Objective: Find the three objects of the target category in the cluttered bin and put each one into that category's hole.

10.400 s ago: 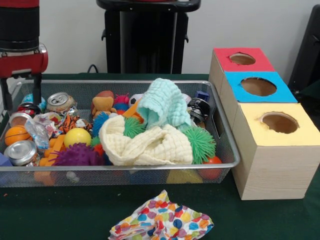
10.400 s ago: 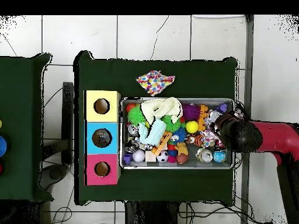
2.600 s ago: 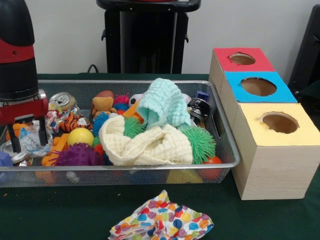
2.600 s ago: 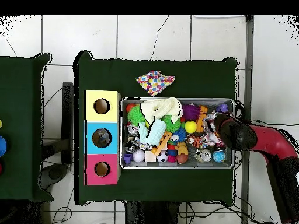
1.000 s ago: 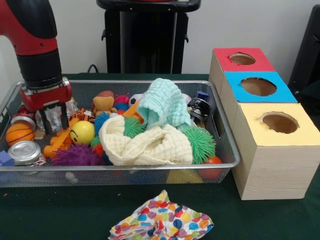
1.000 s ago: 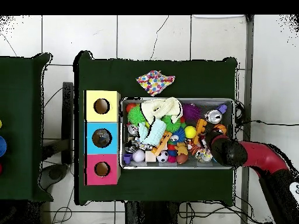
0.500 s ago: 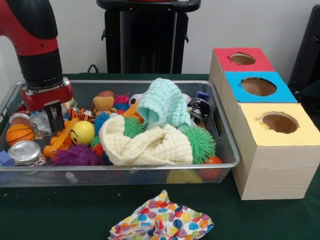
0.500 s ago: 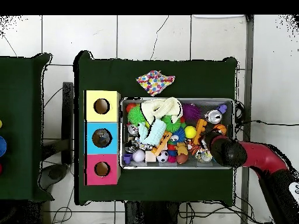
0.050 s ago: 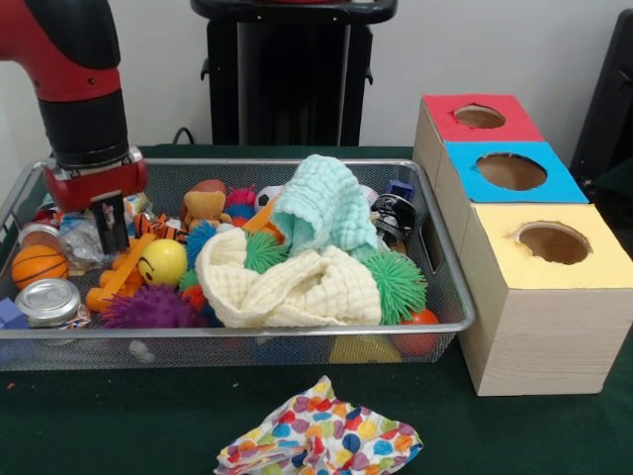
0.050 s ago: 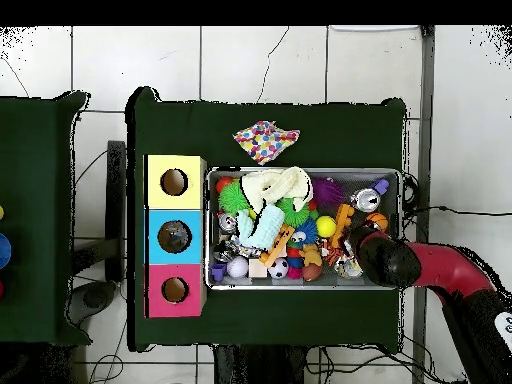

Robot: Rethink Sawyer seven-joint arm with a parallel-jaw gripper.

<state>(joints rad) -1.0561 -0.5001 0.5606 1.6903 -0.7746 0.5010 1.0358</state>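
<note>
**Gripper beside the smiley ball, cans lie nearer me**

In the wire mesh bin [image 9: 297,330], the upright silver metal can [image 9: 45,302] stands in front of the yellow smiley ball [image 9: 163,262], on the side away from the boxes. I take the crumpled clear wrapper for the target. Just behind the ball on that same side hangs the gripper [image 9: 111,226], its fingers drawn together. I cannot tell whether they pinch the crumpled clear wrapper [image 9: 77,242].

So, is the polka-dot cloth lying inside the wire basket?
No, the polka-dot cloth lies on the green table in front of the wire basket, outside its rim.
</note>
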